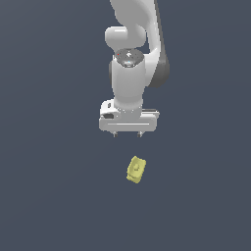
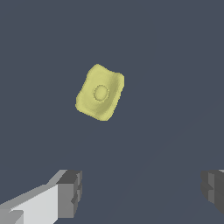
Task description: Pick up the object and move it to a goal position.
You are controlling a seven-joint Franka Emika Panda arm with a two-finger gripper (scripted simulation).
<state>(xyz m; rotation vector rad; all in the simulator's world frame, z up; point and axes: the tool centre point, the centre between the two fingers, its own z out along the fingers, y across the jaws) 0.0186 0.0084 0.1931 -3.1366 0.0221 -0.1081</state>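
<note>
The object [image 1: 136,170] is a small pale-yellow block with rounded corners and a round bump on its face. It lies tilted on the dark floor, a short way in front of the arm in the exterior view. In the wrist view the object [image 2: 100,92] lies apart from the fingers, not between them. My gripper [image 1: 127,134] hangs above the floor behind the object, open and holding nothing. Its two grey fingertips [image 2: 70,192] stand far apart, wider than the object.
The white arm [image 1: 130,73] rises behind the gripper. A plain dark grey floor [image 1: 49,196] fills the view all around.
</note>
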